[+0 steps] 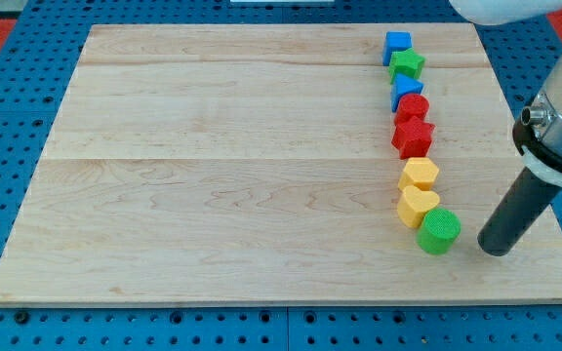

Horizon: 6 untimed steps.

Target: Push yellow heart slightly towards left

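Observation:
The yellow heart (417, 206) lies on the wooden board (213, 166) at the view's lower right, in a near-vertical chain of blocks. A yellow hexagon (420, 175) touches it from above. A green cylinder (439, 231) touches it from below right. My tip (497, 248) rests on the board to the right of the green cylinder, a short gap away, and to the lower right of the yellow heart.
Higher in the chain, from the view's top: a blue cube (397, 46), a green star (408, 65), a blue block (406, 91), a red cylinder (413, 107), a red star (414, 136). The board's right edge (544, 185) runs close by my tip.

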Tool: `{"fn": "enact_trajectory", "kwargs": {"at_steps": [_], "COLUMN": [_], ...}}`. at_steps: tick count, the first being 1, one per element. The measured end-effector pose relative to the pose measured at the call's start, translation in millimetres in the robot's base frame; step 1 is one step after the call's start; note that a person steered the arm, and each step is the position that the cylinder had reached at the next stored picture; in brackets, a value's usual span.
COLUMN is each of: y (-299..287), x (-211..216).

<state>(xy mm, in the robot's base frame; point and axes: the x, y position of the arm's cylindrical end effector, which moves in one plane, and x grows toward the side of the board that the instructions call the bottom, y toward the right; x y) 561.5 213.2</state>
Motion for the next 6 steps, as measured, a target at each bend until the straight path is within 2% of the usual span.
{"fn": "enact_trajectory", "kwargs": {"at_steps": [1,3,5,6], "y": [3,3,-149,-177], "x": [-5,-54,-47,-42]}}
